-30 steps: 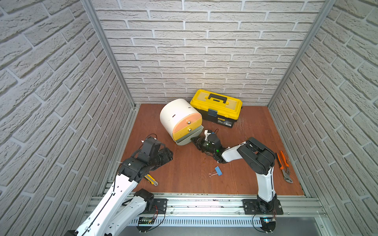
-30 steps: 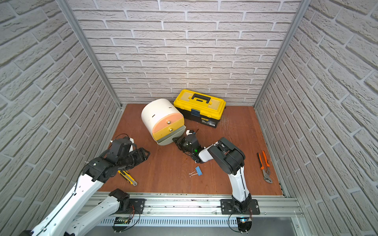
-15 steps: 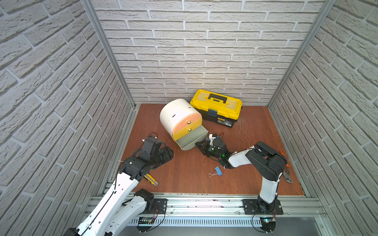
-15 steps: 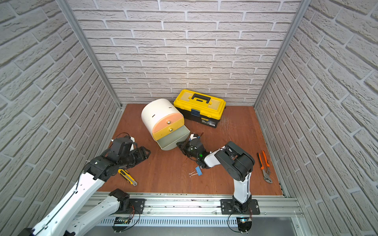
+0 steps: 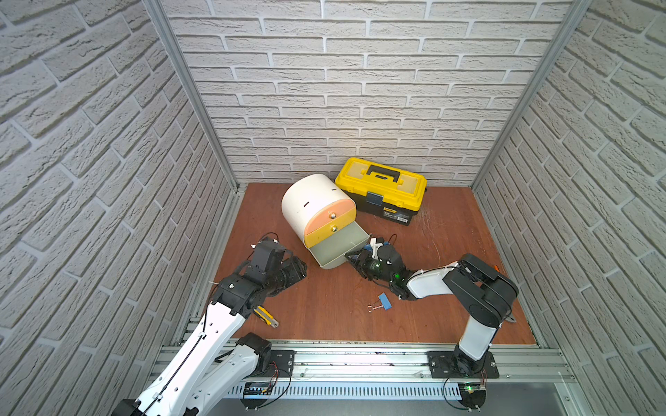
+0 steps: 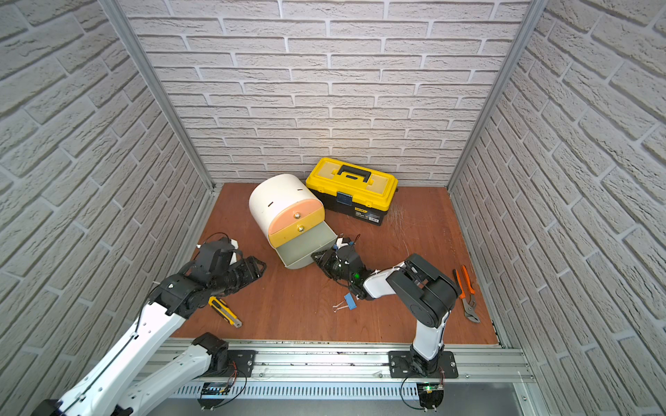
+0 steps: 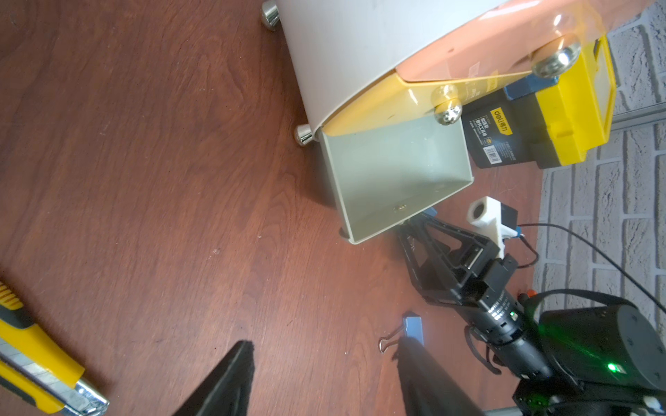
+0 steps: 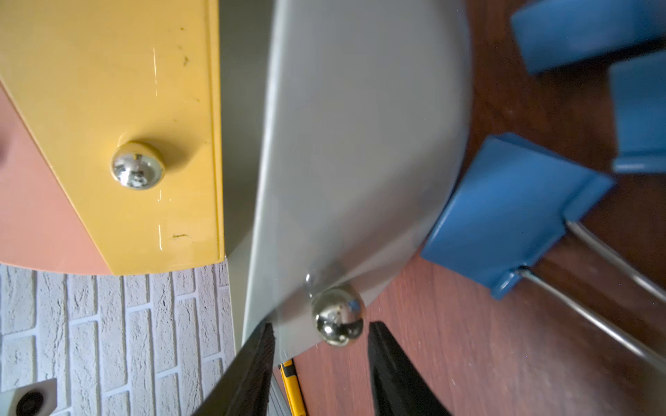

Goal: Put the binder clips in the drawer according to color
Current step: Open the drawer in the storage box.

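PULLED-OUT DRAWER, LOOSE CLIPS: Inside a booth of white brick-pattern walls (image 5: 360, 90), on a reddish-brown wooden board (image 5: 324, 324), the right gripper (image 8: 320, 331) lies low at the front of the white drum-shaped cabinet (image 5: 310, 205). Its jaws are parted, with the metal knob (image 8: 337, 317) of the grey drawer (image 7: 396, 173) between them and a gap showing beside it, so nothing is clamped. That bottom drawer stands open, and the peach and yellow fronts above it are closed. Several blue binder clips (image 8: 504, 212) lie on the board just beside this gripper's fingertips, close to the drawer's curved front. A lone blue clip (image 5: 385, 302) lies on the near side of the gripper, near its wrist. The left gripper (image 7: 324, 347) hangs above bare board, well apart from the cabinet. Its fingers are spread and empty and point toward the open drawer. A yellow-black utility knife (image 6: 224, 311) lies on the near side of it, by its arm. A yellow toolbox (image 5: 382, 191) sits beyond the cabinet against the back wall, and orange-handled pliers (image 6: 466, 293) lie beside the right arm's elbow. Both arms are mounted on an aluminium rail (image 5: 360, 360).
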Controlling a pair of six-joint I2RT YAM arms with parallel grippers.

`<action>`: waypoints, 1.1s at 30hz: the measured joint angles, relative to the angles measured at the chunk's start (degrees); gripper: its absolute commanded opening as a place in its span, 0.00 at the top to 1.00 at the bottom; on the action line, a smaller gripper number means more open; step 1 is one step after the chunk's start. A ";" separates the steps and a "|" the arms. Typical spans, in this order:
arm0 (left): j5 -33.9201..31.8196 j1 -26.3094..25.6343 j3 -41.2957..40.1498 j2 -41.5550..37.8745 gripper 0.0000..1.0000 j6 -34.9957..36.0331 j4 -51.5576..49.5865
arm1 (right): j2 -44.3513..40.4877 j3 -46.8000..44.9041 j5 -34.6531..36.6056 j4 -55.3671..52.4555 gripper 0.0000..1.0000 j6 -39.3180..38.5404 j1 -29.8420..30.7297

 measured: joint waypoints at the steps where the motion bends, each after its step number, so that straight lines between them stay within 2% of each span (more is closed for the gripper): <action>1: -0.04 -0.09 0.00 0.22 0.32 0.02 0.02 | -0.94 0.00 -0.04 -1.20 0.49 -0.76 0.02; 10: -1.16 -2.60 0.83 2.69 0.31 0.02 1.07 | -12.28 0.63 -0.02 -15.39 0.46 -8.07 0.07; 17: -2.38 -6.58 0.83 4.74 0.30 -0.57 2.86 | -23.39 6.08 1.40 -37.13 0.45 -19.50 0.04; 23: -3.65 -11.47 -0.42 6.82 0.29 -2.58 6.64 | -28.37 10.45 4.59 -55.67 0.46 -28.52 -0.09; 28: -5.14 -16.44 -1.49 10.69 0.28 -3.82 9.66 | -32.44 8.50 8.04 -66.95 0.47 -31.12 -0.72; 33: -5.77 -20.79 -1.49 16.85 0.25 -2.43 13.51 | -41.11 3.04 11.65 -74.88 0.47 -30.21 -1.60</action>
